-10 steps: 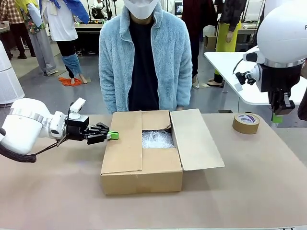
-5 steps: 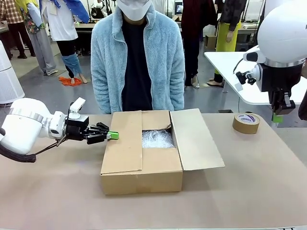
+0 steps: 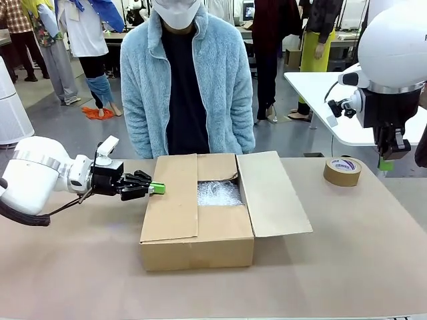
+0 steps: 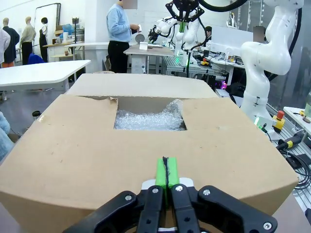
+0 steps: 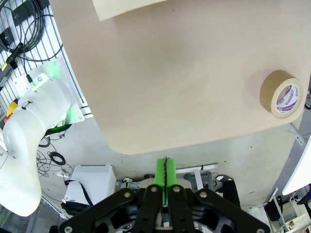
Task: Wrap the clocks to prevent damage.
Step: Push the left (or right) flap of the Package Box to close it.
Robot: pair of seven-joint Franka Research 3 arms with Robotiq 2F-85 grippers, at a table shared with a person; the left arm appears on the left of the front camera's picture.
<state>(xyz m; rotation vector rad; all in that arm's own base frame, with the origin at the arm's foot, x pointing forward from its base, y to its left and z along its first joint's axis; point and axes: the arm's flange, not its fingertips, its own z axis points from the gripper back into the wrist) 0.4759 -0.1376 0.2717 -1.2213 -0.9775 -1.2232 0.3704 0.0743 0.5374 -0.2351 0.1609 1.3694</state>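
Wrapping looks done: bubble wrap [image 3: 219, 193], likely covering the clocks, lies in the box [image 3: 200, 230] at centre, left gripper [image 3: 157, 189] clenched empty at its ten o'clock, right gripper [image 3: 385, 163] clenched empty at two o'clock, so next comes folding the flaps.
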